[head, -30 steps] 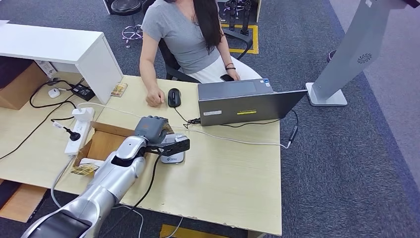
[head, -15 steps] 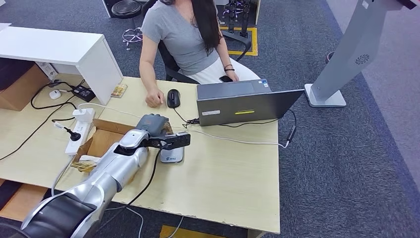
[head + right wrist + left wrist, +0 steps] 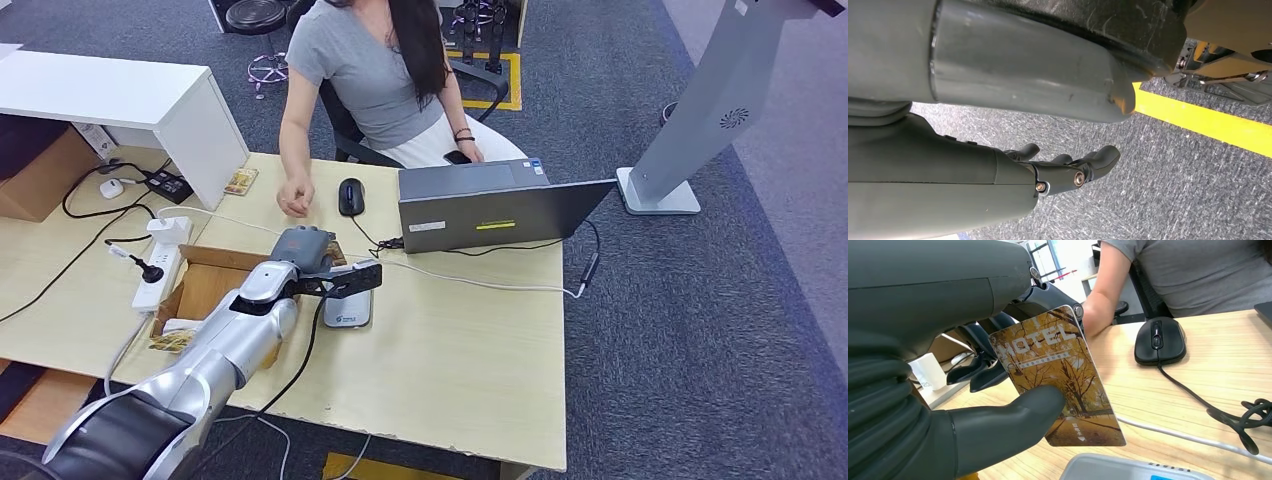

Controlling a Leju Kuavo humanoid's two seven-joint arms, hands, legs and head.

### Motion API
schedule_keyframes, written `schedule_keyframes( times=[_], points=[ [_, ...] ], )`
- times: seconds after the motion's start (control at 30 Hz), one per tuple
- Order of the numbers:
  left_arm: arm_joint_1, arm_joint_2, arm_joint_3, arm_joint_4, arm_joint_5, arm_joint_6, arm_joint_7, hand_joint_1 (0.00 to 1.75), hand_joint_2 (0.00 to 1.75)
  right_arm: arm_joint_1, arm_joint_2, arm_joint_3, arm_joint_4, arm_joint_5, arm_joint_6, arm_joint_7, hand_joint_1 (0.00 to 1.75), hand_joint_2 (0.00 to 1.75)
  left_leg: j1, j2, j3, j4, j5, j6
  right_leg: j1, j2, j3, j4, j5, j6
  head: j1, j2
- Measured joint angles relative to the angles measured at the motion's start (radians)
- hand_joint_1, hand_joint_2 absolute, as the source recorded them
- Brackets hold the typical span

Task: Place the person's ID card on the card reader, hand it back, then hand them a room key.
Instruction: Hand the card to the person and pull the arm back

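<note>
Left hand [image 3: 998, 420] fingers [image 3: 978, 375] grasp the room key [image 3: 1058, 375] over the wooden desk [image 3: 460, 340] (grey carpet [image 3: 700, 330] around); right hand [image 3: 1068, 170] released.

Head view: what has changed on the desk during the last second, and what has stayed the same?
The person's hand lifted off the desk beside the mouse and came toward the robot. The left hand, holding the hotel key card, edged slightly toward the person. The card reader, laptop and mouse stayed put.
</note>
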State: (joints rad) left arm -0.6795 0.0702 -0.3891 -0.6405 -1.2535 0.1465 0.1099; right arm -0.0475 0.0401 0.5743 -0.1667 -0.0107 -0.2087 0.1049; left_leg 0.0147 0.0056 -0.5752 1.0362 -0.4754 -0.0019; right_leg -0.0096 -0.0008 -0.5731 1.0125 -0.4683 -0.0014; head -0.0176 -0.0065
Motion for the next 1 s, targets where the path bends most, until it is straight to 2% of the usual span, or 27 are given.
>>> schedule_keyframes(
  times=[0.3,0.4,0.5,0.57,0.77,1.0],
  points=[
    [0.001,0.0,0.0,0.0,0.0,0.007,0.0,1.75,1.75,0.0,0.0,0.0,0.0,0.0,0.0,-0.001,0.0,0.0,0.0,0.0,0.0,0.0,0.0,0.0,0.0,0.0,0.0,0.0,0.0,0.0,0.0,0.0],
    [0.011,0.006,0.0,-0.013,-0.006,0.111,-0.006,1.75,1.75,0.0,0.0,0.0,0.0,0.001,0.0,-0.003,0.0,0.0,0.0,0.0,-0.001,0.0,0.0,0.0,0.0,0.0,-0.001,0.0,0.0,0.0,0.0,0.0],
    [0.019,0.032,0.001,-0.071,-0.015,0.257,-0.028,1.75,1.75,0.001,0.0,0.001,0.0,0.006,0.0,-0.007,0.0,0.0,0.0,0.0,-0.002,0.0,0.0,0.0,0.0,0.0,-0.002,0.0,0.0,0.0,0.0,0.0],
    [0.02,0.056,0.006,-0.125,-0.018,0.301,-0.044,1.75,1.75,0.001,0.0,0.004,0.0,0.009,0.0,-0.008,0.0,0.0,0.0,0.0,-0.002,0.0,0.0,0.0,0.0,0.0,-0.003,0.0,0.0,0.0,0.0,0.0],
    [0.019,0.114,0.046,-0.254,-0.054,0.329,-0.07,1.75,1.75,0.001,0.0,0.014,0.0,0.014,0.0,-0.013,0.0,0.0,0.0,0.0,-0.004,0.0,0.0,0.0,0.0,0.0,-0.004,0.0,0.0,0.0,0.0,0.0],
    [0.019,0.147,0.076,-0.296,-0.077,0.368,-0.077,1.75,1.75,0.0,0.0,0.017,0.0,0.017,0.0,-0.019,0.0,0.0,0.0,0.0,-0.004,0.0,0.0,0.0,0.0,0.0,-0.004,0.0,0.0,0.0,0.0,0.0]
  ],
)
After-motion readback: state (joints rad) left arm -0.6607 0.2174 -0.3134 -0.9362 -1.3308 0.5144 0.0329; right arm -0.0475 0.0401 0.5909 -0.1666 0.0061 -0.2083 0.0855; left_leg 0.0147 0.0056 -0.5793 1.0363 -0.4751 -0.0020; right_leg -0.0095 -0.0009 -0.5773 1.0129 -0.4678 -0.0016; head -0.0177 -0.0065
